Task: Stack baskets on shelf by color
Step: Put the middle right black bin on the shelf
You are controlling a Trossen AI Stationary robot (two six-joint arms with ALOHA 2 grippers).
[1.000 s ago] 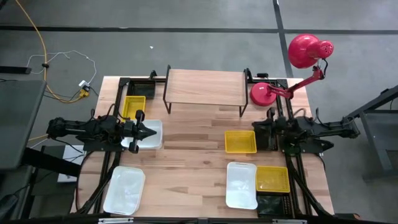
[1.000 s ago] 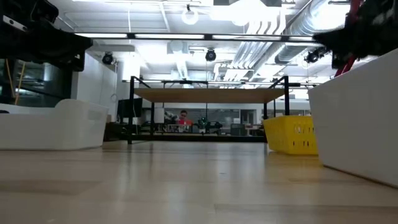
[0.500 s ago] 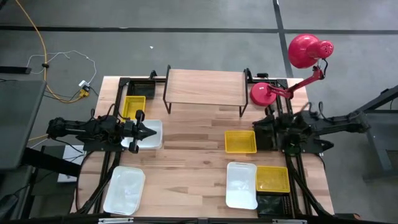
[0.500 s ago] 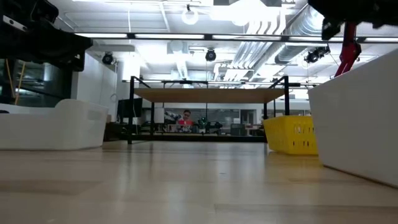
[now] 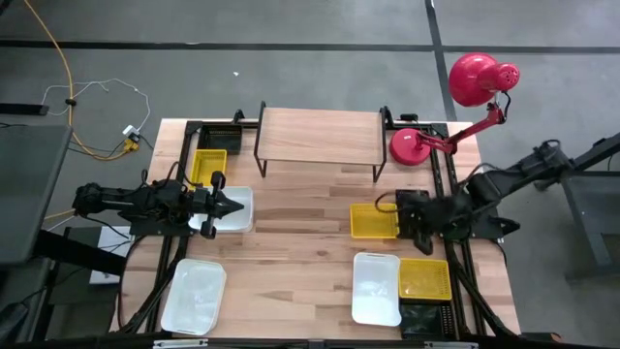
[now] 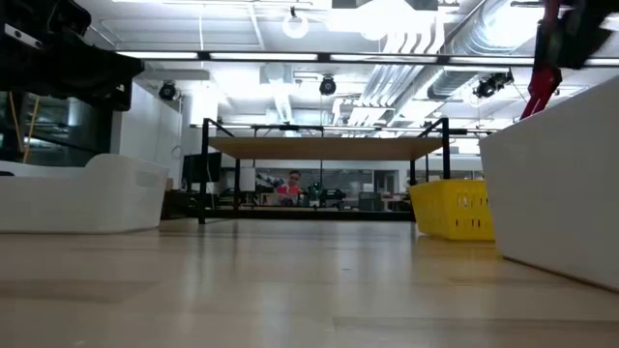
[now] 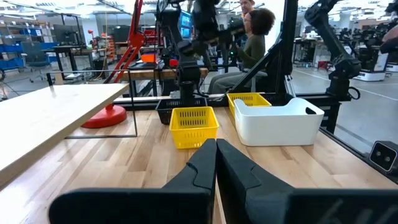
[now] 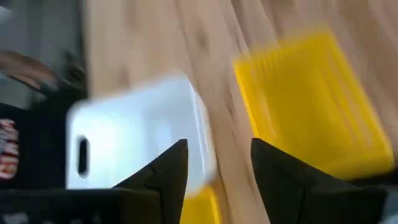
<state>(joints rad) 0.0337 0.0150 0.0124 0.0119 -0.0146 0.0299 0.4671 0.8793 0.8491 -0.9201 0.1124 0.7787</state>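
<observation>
Seen from above, the shelf (image 5: 318, 136) spans the counter's (image 5: 300, 252) far edge, long axis sideways; the right end effector (image 5: 401, 215), fingers apart, is in the air above the baskets. From the left wrist, the left end effector (image 7: 216, 163) is pinched closed, empty.

A low riser shelf with a light wood rectangular top on thin black metal legs (image 5: 318, 139) is standing at the table's far edge, its top bare. A small shallow yellow plastic basket with a slatted floor (image 5: 373, 220) is sitting upright near the table's middle right. Another yellow basket (image 5: 423, 278) is lying by the near right corner, touching a white rounded basket (image 5: 377, 288) and a black basket (image 5: 424, 318). On the left, a yellow basket (image 5: 207, 165), a white basket (image 5: 231, 208) and a translucent white basket (image 5: 194, 296) are resting.
</observation>
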